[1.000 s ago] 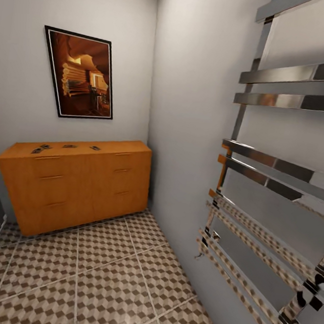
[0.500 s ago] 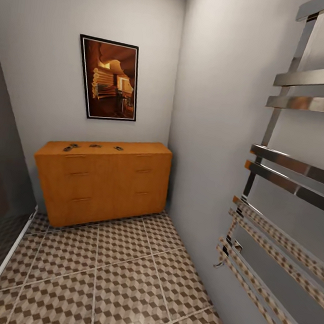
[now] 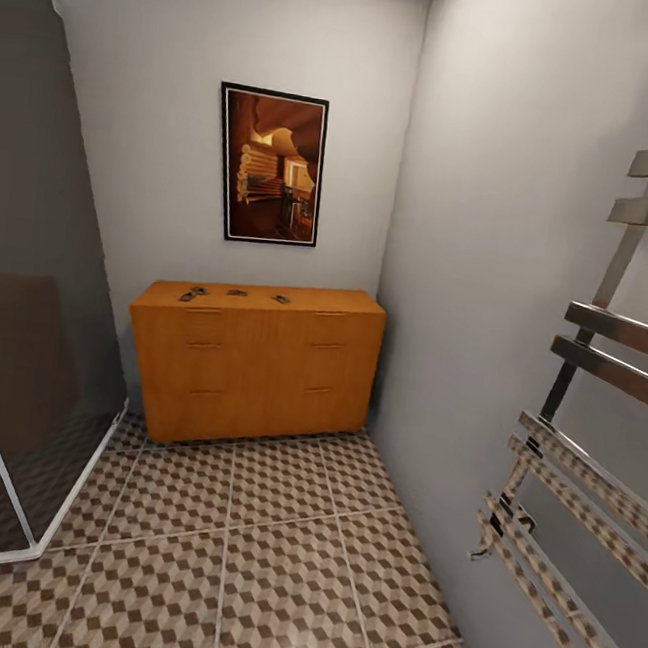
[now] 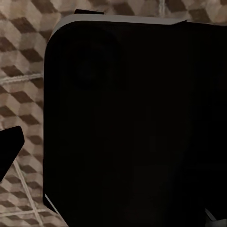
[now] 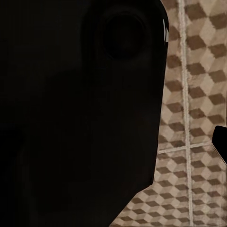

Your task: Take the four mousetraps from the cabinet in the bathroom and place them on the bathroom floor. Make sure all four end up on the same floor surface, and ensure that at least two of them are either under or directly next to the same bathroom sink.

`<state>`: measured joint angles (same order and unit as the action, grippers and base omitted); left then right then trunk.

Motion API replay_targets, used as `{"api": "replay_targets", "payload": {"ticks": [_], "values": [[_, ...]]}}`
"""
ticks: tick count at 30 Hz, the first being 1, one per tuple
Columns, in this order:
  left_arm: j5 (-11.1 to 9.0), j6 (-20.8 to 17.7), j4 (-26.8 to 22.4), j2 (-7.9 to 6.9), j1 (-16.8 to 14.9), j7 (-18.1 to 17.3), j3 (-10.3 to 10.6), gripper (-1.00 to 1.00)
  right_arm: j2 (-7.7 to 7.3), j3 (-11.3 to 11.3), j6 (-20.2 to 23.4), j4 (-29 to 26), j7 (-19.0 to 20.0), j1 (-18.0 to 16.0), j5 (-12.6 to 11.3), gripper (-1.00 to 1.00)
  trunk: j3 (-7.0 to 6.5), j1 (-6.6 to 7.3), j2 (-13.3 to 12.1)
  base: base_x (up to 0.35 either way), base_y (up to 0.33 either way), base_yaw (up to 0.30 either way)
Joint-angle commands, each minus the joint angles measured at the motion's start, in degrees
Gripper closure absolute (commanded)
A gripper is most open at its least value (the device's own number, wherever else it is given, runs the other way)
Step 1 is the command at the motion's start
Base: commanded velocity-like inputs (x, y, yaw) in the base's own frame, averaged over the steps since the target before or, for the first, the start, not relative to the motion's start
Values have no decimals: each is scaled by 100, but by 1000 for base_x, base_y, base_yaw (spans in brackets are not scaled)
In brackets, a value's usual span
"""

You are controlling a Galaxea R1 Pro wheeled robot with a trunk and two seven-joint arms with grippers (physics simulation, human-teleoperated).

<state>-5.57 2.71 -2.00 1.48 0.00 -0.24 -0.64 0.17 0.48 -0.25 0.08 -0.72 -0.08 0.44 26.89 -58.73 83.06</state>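
The mousetraps (image 3: pixel 235 294) lie on top of the cabinet (image 3: pixel 259 367), just left of the middle of the head view, in a loose row along the left half of its top. I can pick out three dark spots there: one near the left end at (image 3: pixel 193 294), which looks long enough to be two traps lying close together, one at (image 3: pixel 236 293) and one at (image 3: pixel 281 299). They are too small to count for certain or to tell which way each one points; the row itself runs along the cabinet's length, left to right in the frame.

The cabinet stands against the back wall with its right end in the corner. Its front shows six drawer fronts in two columns of three, each with a slim bar handle, all closed, so nothing inside is visible.

One framed picture (image 3: pixel 272 166) hangs on the wall above the cabinet. The bathroom floor (image 3: pixel 266 569) of cube-patterned tiles fills the lower middle of the frame. At the left edge stands a dark glass shower screen (image 3: pixel 24 310) with a pale frame at its base. At the right edge a chrome towel rail (image 3: pixel 605 416) is fixed to the side wall.

In both wrist views a large black body (image 4: pixel 137 123) (image 5: pixel 75 113) blocks most of the frame, with tiled floor beside it. Whether the left or right claw is released or clenched cannot be told.
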Motion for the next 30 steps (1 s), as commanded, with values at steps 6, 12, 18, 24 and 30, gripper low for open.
{"api": "replay_targets", "payload": {"ticks": [6,12,18,24,30], "values": [[-58,11,-2,1,0,-2,-6,-100,1,2,-1,1,-7,-1,8,-100,4,0,2,0,0,274],[-58,15,-2,1,0,-2,-6,-100,1,3,-1,1,-7,-1,8,-100,4,0,2,0,0,274],[-58,13,-2,1,0,-2,-6,-100,1,3,-1,1,-7,-1,8,-100,4,0,2,0,0,262],[-65,-4,-2,0,0,-2,-2,-100,-6,1,-1,1,-7,-1,4,-100,4,0,2,122,0,93],[-87,-45,-2,-5,0,3,8,-100,-8,-25,-1,1,-7,-1,-31,-100,4,0,2,273,0,21]]}}
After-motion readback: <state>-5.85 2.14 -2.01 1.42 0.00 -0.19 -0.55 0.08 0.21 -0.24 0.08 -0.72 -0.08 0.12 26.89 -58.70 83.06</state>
